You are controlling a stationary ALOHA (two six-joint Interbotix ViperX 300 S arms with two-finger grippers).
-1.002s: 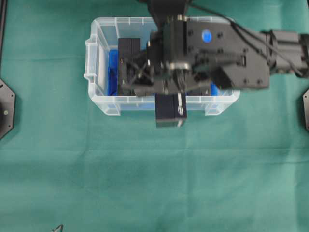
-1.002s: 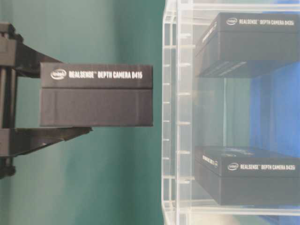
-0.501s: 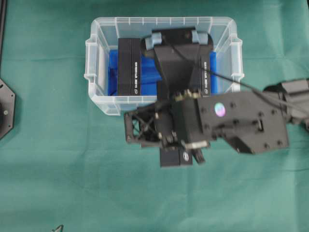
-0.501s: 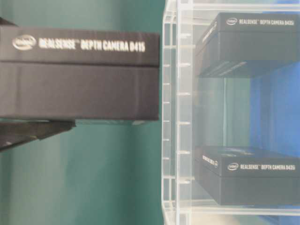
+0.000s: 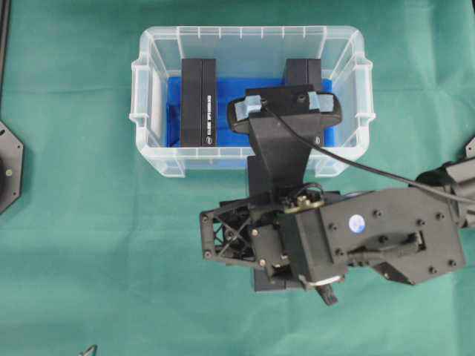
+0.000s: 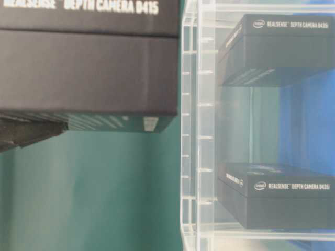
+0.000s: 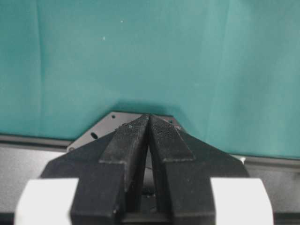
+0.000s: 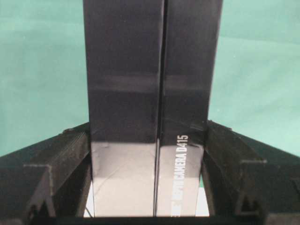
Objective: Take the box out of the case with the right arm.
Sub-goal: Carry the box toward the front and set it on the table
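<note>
The clear case [image 5: 148, 111] with blue lining stands at the back middle of the green cloth; its ribbed wall also shows in the table-level view [image 6: 191, 130]. My all-black right gripper [image 5: 260, 259] hangs in front of the case, outside it, shut on a black "Depth Camera D415" box [image 5: 271, 285] that is mostly hidden under it. The right wrist view shows the box [image 8: 150, 84] upright between the two fingers [image 8: 70, 159]. At table level the held box [image 6: 89, 68] hangs in the air left of the case wall. My left gripper [image 7: 150, 119] is shut and empty over bare cloth.
Two more black boxes stand on edge inside the case, one at the left [image 5: 199, 100] and one at the right [image 5: 304, 73], partly behind the arm's camera. Black mount plates sit at the left edge [image 5: 9, 167] and right edge [image 5: 470, 152].
My right gripper has carried the box out over the case's front wall and toward the table's front. The box now looks larger at table level. The left gripper's earlier state is not shown.
</note>
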